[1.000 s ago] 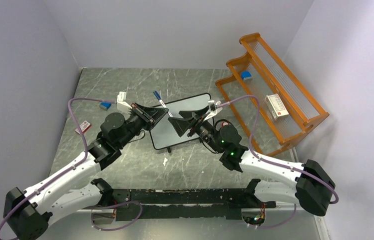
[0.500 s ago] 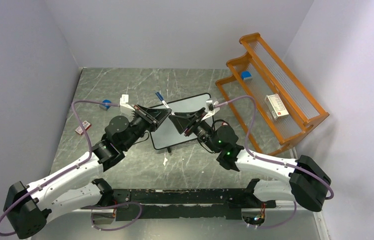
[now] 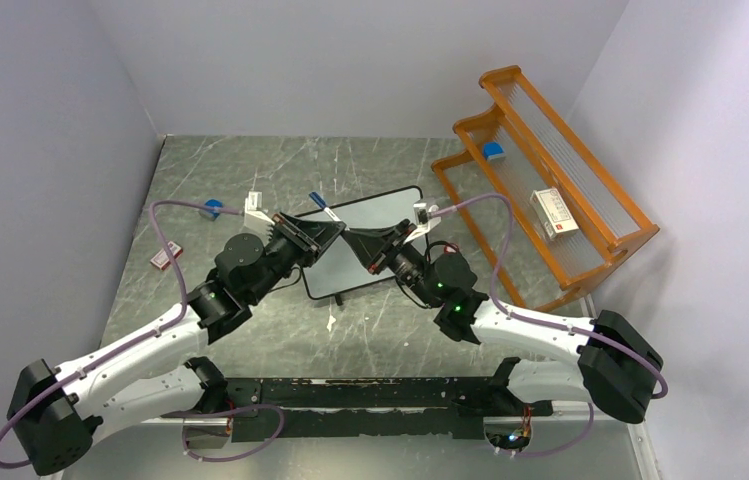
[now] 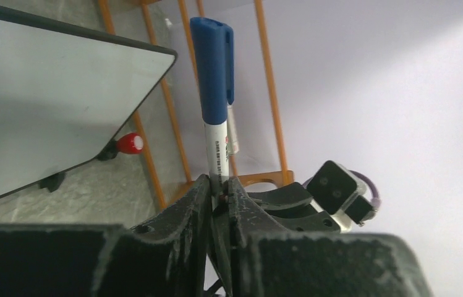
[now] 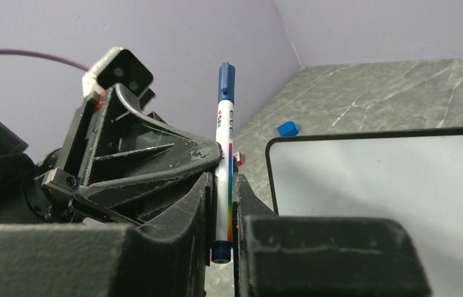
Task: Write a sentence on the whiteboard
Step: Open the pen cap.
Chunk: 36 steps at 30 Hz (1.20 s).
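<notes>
the marker (image 5: 224, 142) is pinched at its barrel by both the left jaws and the right jaws, cap on, probably so that it can be passed over. the whiteboard (image 3: 375, 208) lies blank on the desk (image 3: 250, 165), just below them.

whiteboard (image 3: 390, 207) centre covered from above, marker (image 4: 214, 105) print too small to read
</notes>
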Available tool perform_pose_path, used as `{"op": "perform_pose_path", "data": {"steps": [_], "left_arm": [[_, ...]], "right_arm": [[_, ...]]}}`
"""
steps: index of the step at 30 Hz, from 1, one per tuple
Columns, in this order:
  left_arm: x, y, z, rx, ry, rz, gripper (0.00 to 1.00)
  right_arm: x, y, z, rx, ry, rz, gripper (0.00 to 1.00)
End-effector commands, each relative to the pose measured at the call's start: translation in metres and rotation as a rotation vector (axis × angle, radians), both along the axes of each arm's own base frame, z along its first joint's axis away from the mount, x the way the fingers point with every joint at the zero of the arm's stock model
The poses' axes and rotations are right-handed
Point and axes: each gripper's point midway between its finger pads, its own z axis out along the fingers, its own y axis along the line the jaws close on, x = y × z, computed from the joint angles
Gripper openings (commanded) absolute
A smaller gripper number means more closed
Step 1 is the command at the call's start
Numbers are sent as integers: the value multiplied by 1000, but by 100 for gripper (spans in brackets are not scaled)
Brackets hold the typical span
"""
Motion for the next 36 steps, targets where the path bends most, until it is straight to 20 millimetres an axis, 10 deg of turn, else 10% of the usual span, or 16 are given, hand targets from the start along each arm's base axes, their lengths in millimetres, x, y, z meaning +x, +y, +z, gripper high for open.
{"op": "perform_pose_path", "data": {"steps": [1, 11, 23, 36], "left_arm": [[4, 14, -6, 183, -27, 60, 28], [4, 56, 12, 718, -253, 92, 93], [-26, 76, 32, 1107, -620, -113, 93], [-52, 21, 13, 1069, -796, -520, 99]], "right_arm": [[-7, 2, 6, -19, -23, 26, 0], [-17, 4, -7, -170, 15, 84, 0], [-24, -16, -15, -410, -6, 216, 0], [-37, -49, -10, -423, -69, 463, 0]]}}
